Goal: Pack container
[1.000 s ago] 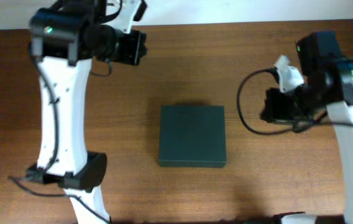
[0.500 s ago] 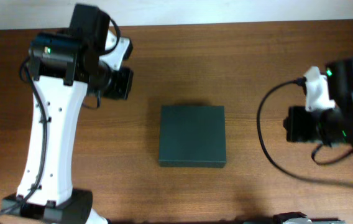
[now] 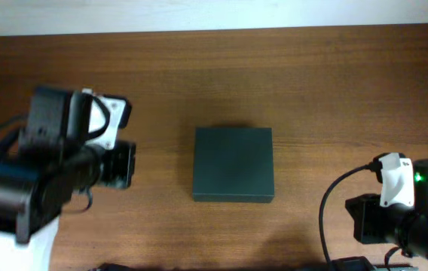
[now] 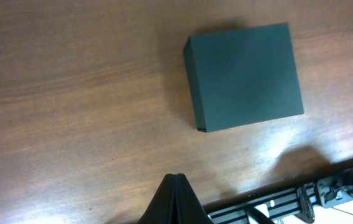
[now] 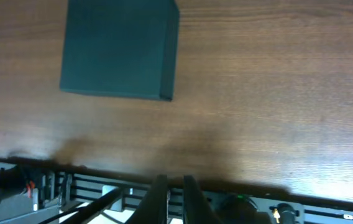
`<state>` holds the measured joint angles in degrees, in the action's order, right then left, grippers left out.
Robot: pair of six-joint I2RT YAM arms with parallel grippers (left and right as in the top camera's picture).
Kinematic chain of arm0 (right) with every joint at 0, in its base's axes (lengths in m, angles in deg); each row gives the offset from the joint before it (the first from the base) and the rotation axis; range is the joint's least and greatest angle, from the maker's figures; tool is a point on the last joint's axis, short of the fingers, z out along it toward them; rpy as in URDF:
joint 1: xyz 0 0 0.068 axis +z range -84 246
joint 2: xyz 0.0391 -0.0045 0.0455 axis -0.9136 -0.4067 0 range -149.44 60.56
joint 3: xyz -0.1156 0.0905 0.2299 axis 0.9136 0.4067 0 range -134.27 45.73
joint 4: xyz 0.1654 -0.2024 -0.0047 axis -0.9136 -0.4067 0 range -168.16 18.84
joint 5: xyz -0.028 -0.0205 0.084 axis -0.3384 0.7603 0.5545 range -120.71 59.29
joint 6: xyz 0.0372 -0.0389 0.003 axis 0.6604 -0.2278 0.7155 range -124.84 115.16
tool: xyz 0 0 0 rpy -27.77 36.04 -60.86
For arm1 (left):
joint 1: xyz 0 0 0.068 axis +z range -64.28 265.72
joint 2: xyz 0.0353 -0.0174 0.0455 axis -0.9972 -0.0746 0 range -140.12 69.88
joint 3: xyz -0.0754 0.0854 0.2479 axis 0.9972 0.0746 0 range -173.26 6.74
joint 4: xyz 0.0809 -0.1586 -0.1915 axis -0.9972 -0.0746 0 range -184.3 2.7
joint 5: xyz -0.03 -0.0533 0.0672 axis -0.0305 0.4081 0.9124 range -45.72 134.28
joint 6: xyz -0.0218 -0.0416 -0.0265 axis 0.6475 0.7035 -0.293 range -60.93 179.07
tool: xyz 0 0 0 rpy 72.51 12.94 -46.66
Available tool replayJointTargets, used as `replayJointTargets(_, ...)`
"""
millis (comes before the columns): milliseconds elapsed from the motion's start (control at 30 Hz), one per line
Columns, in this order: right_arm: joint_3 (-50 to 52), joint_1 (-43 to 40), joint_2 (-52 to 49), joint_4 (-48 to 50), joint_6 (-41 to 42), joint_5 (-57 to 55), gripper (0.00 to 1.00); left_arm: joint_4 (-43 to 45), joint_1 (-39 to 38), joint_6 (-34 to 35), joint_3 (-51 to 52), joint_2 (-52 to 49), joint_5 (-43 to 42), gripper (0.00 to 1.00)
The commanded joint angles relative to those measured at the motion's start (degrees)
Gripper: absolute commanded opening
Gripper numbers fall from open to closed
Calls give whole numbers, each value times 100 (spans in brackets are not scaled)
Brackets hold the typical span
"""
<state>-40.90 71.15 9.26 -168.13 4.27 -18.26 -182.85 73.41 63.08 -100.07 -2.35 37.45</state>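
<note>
Overhead gives you the count: one container (image 3: pixel 233 175), lid down flat, alone at the middle of the wooden table (image 3: pixel 312 83), and two arms, the left arm (image 3: pixel 48 184) and the right arm (image 3: pixel 414 218), one on each side and well apart from it. Your wrist views add what that one hides: the left gripper (image 4: pixel 175 186) is clenched tip to tip on nothing, the right gripper (image 5: pixel 173 186) is pressed almost together, likewise empty, and a black metal frame (image 4: pixel 288 198) runs past the table edge.
</note>
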Motion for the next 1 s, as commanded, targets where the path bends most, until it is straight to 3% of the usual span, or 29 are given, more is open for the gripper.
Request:
replayJointTargets(0,46,46,57,-37,44,212,9,122,35,225,457,293,2,2)
replayJointTargets(433,50,46,59,-35,39,-470,9,1821,37,501,3748,2544,-341,2)
replayJointTargets(600,48,46,59,-35,39,-629,9,2044,37,542,4489,2796,-341,2)
replayJointTargets(700,48,46,57,-33,42,-713,17,2177,37,542,4701,2785,-341,2)
replayJointTargets(767,50,46,46,-28,42,-901,27,2288,37,540,4780,2776,-334,2)
replayJointTargets(800,50,46,39,-13,42,-973,39,2361,37,540,4809,2767,-295,5)
replayJointTargets(867,50,46,17,31,42,-997,52,2446,37,540,4828,2747,-214,14)
replayJointTargets(900,50,46,7,57,44,-994,65,2479,37,540,4828,2730,-175,21)
replayJointTargets(933,50,46,-9,79,44,-994,89,2507,37,538,4828,2719,-168,31)
replayJointTargets(967,50,46,-26,96,44,-994,99,2529,37,540,4828,2717,-168,41)
